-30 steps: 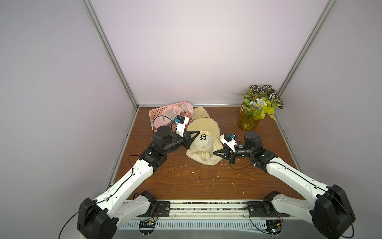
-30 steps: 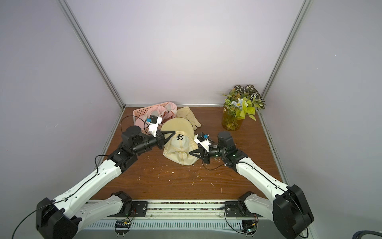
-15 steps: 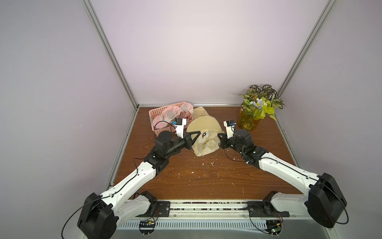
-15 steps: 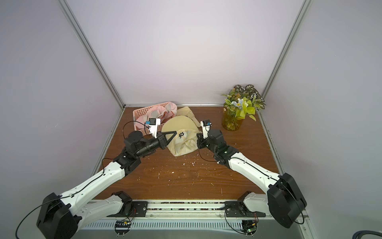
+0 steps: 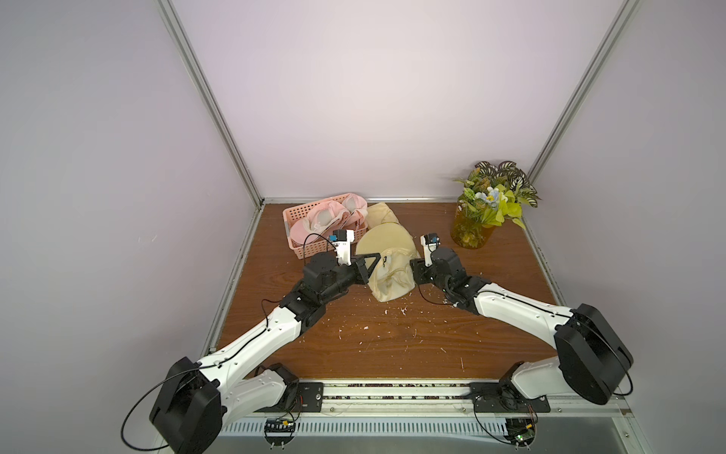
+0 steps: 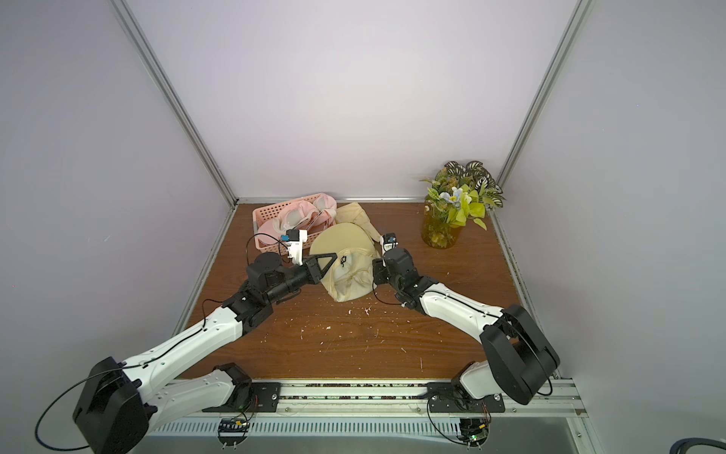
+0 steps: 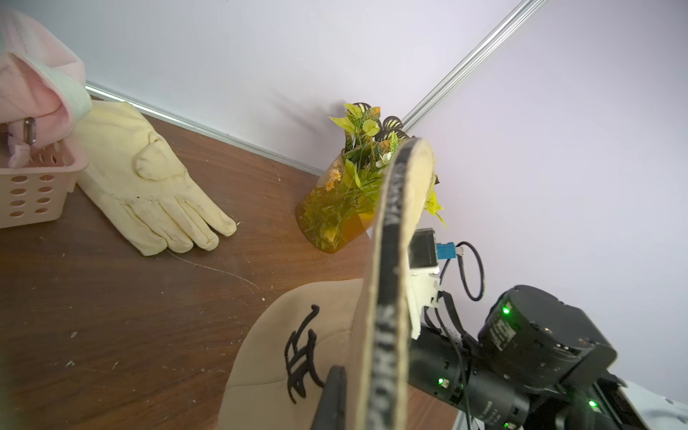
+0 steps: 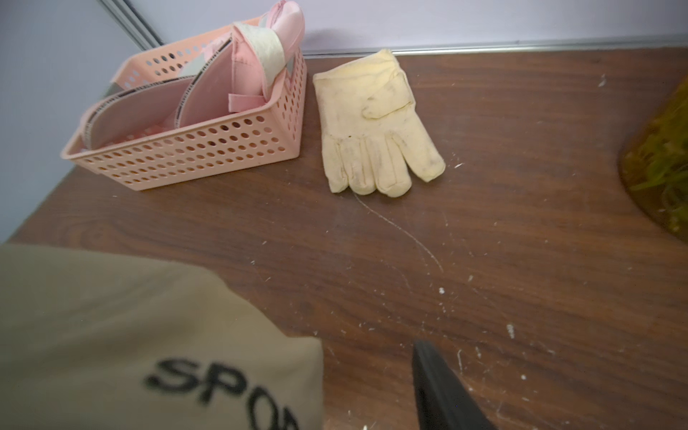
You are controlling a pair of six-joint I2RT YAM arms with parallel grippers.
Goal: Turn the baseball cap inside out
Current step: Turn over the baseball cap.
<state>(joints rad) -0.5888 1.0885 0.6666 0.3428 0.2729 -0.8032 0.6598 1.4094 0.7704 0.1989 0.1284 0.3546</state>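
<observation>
Mid-table, beige cloth baseball cap (image 5: 391,275) w/ brim up: left gripper (image 5: 375,262) at 9 o'clock pinches its rim; right gripper (image 5: 413,272) at 3 o'clock parted, 2nd finger hidden behind cloth.

Left gripper (image 7: 352,400): one dark finger (image 7: 331,394) in view, pressed against the baseball cap (image 7: 268,353) where the crown meets the brim (image 7: 407,193). Second finger hidden behind the brim; jaws closed on that edge.

Brim stands edge-on and curves up and away from the pincer, with a black lettered band along it. Black embroidered logo (image 7: 299,357) on the tan crown, just beside the finger.

Just past the brim: right arm (image 7: 540,342), black housing, green lights lit.

Ahead of the pincer on the wooden table (image 7: 130,298): amber vase of foliage (image 7: 335,208). Well off to the side, a cream glove (image 7: 149,178) lies flat just beside a pink perforated basket (image 7: 29,190) holding pink fabric (image 7: 33,85).
</observation>
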